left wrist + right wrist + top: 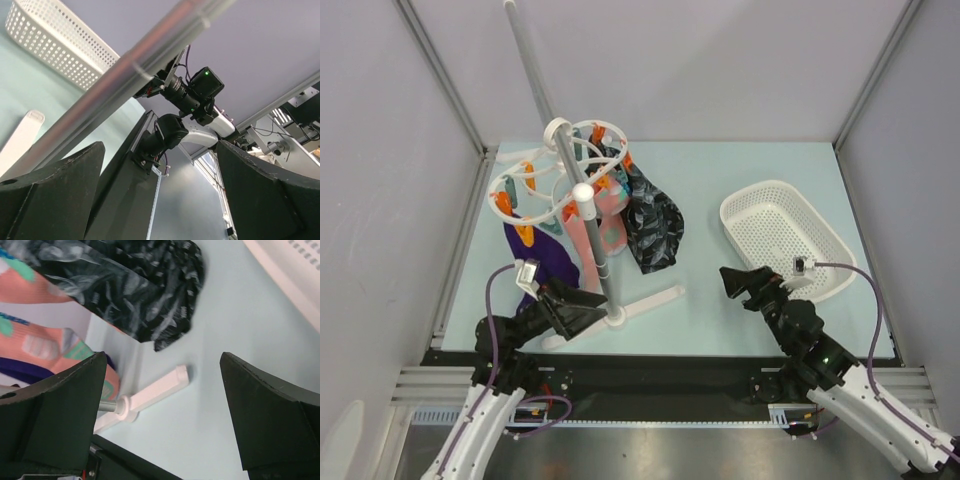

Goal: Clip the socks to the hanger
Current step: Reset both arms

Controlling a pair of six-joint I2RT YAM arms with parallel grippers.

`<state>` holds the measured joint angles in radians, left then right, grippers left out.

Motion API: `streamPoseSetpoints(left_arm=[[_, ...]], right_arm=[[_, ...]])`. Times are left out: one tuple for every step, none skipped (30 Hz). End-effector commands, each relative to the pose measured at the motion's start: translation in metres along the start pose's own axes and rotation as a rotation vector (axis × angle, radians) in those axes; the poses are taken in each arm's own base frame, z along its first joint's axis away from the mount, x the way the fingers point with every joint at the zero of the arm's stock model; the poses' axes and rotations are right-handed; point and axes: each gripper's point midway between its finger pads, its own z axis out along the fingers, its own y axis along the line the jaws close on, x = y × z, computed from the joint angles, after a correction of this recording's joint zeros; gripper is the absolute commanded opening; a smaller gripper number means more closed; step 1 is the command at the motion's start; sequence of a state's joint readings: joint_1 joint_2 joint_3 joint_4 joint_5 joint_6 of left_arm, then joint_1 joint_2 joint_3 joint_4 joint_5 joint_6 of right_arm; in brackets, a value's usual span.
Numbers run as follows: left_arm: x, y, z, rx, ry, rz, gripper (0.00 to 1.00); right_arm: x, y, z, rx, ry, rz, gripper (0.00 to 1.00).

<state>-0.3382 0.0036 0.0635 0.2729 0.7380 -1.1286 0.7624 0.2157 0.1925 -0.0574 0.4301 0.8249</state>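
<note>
Hanging off hanger (532,173) around pole (598,255): purple sock (548,262), two pink socks (610,228), black sock (653,228). Left gripper (590,311) beside pole foot, released, empty. Right gripper (735,287) well right of pole, released, empty.

Socks: four in total.
- purple sock (548,265): one.
- salmon-pink socks (603,232): two, with teal and white spots.
- black-grey marbled sock (655,232): one.

Hanger (502,204): one white ring frame.

Clips on the frame: two colours, orange clips (525,236) and teal clips (551,226), several of each. The exact number cannot be read, as some are hidden behind fabric and frame.

Pole stand (651,300): one.

Mesh basket (733,218): one.

Grippers: two, namely one left gripper (592,308) and one right gripper (744,281).
</note>
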Motion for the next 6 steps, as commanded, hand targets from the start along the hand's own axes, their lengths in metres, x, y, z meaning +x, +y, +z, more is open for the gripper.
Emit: streamPoseSetpoints(left_arm=[[0.004,-0.005,-0.006,0.035,-0.024,0.003,0.99],[0.003,-0.006,-0.007,0.036,-0.029,0.007,1.0],[0.004,-0.005,-0.006,0.026,-0.022,0.009,1.0],[0.002,-0.006,-0.006,0.027,-0.027,0.016,1.0],[-0.001,-0.012,-0.007,0.05,-0.041,0.038,1.0],[-0.003,-0.018,-0.007,0.074,-0.047,0.048,1.0]], right_arm=[[0.009,-0.028,0.0,0.127,0.005,0.031,1.0],[0.012,-0.029,0.001,0.129,0.013,0.028,1.0],[0.015,-0.031,0.001,0.138,0.025,0.022,1.0],[0.018,-0.031,0.001,0.132,0.04,0.016,1.0],[0.021,-0.028,0.002,0.112,0.055,0.004,1.0],[0.023,-0.022,0.001,0.078,0.071,-0.01,1.0]])
